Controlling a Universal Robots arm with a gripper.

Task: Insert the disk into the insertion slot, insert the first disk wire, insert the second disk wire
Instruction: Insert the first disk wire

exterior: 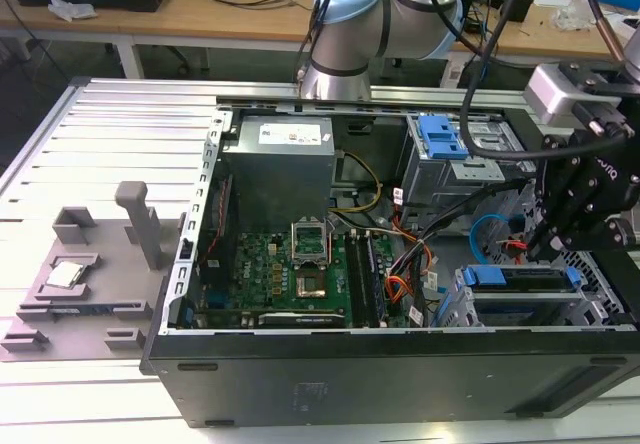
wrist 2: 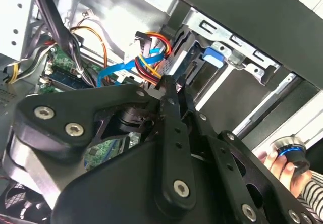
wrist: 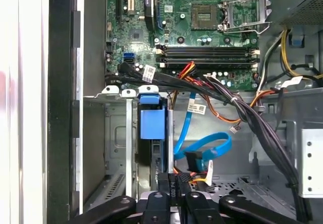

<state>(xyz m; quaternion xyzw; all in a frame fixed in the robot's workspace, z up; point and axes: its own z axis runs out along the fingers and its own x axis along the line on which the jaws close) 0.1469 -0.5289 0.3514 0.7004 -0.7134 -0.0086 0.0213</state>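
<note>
First-wire step (disk point(wrist: 151, 123) already seated): gripper point(wrist: 174, 182) pinched, seemingly on first disk wire point(wrist 2: 153, 63) plug; needs aligning to disk's port

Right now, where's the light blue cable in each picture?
Exterior view: the light blue cable loops beside the disk, toward the exterior view's right.
First wrist view: the cable curls in a loop beside the disk.
Second wrist view: the cable runs next to the red-orange wires.
Shared landmark: the disk's bright blue carrier.
</note>
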